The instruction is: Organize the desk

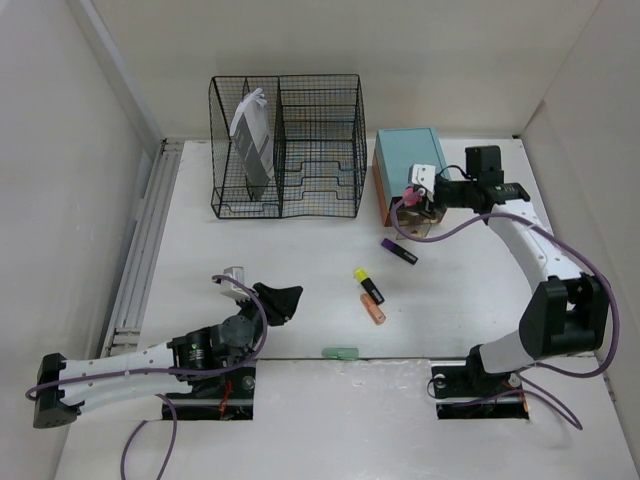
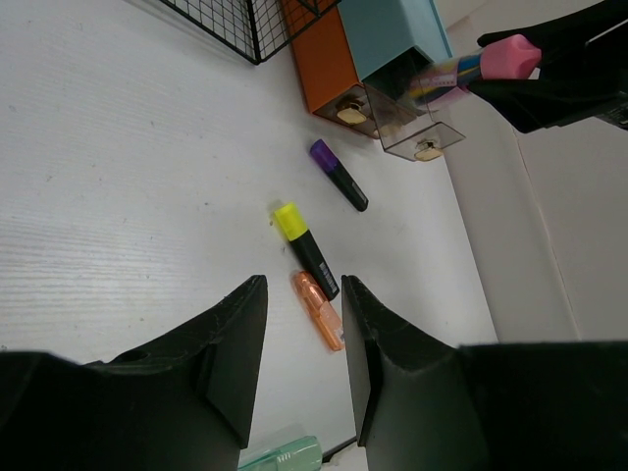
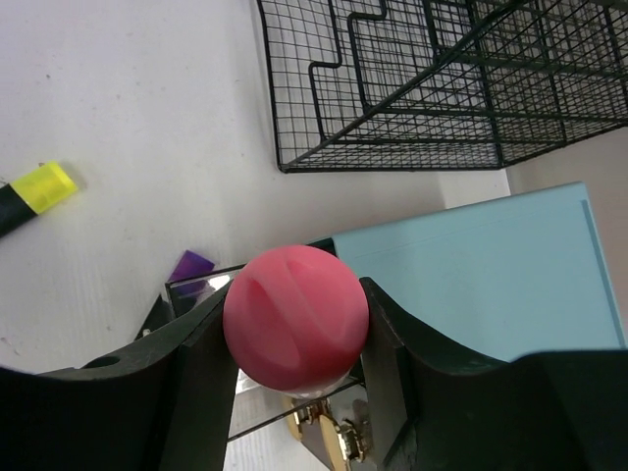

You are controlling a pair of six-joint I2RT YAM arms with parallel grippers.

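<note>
Desk point(image 1: 300, 240): is lying flat under both arms, between white walls; stiff and fixed, with nothing on it to grip.
Right tool point(image 1: 428, 193): is pinching a pink highlighter point(image 3: 294, 316) over the open drawer point(image 2: 412, 128) of the teal drawer box point(image 1: 410, 155).
Left tool point(image 2: 302, 324): is hovering with fingers spread, well to the left of the orange highlighter point(image 2: 319, 312).
Handling: the highlighters are probably light, hard, smooth and rolling easily; gripping mid-barrel seems best.
In the way: the yellow highlighter point(image 2: 306, 247) is lying just beside the orange highlighter.

White counter point(image 1: 300, 250), black grid-wire rack point(image 1: 285, 145). In the right pincer point(image 3: 294, 329) a pink-capped marker point(image 2: 510, 54); below it a teal-and-orange drawer box point(image 1: 405, 155); nearby, purple marker point(image 1: 398, 251), yellow-capped marker point(image 1: 366, 282), orange marker point(image 1: 373, 309).
</note>
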